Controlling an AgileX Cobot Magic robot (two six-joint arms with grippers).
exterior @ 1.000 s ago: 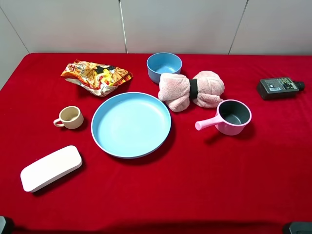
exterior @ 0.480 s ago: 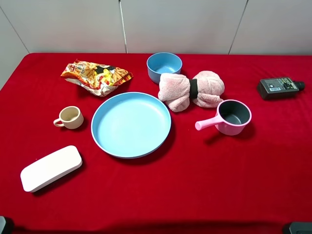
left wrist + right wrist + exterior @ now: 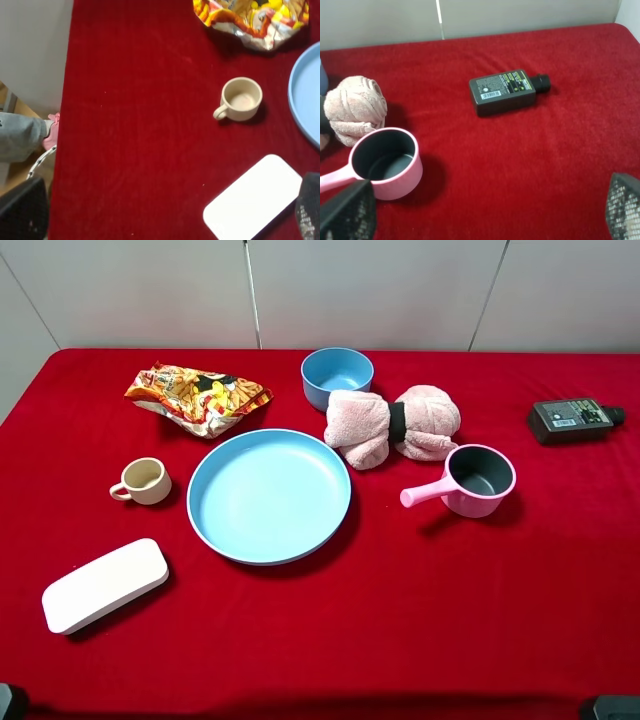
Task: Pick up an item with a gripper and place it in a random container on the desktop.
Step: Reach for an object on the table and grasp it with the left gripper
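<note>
We see little of the robot. Of the black two-fingered left gripper (image 3: 165, 215), its wrist view shows only the tips of its fingers (image 3: 24, 212). They are dark, blunt-cornered pads, one almost plain black with a faint dotted grid, the other greyer with a fine speckled weave. The black two-fingered right gripper (image 3: 485, 210) shows broad black fingers (image 3: 350, 210) covered in a grey criss-cross mesh. In the high view we make out one dark rounded stub (image 3: 10, 702) at the near left corner and another (image 3: 612, 708) at the near right, both too cropped to identify.
</note>
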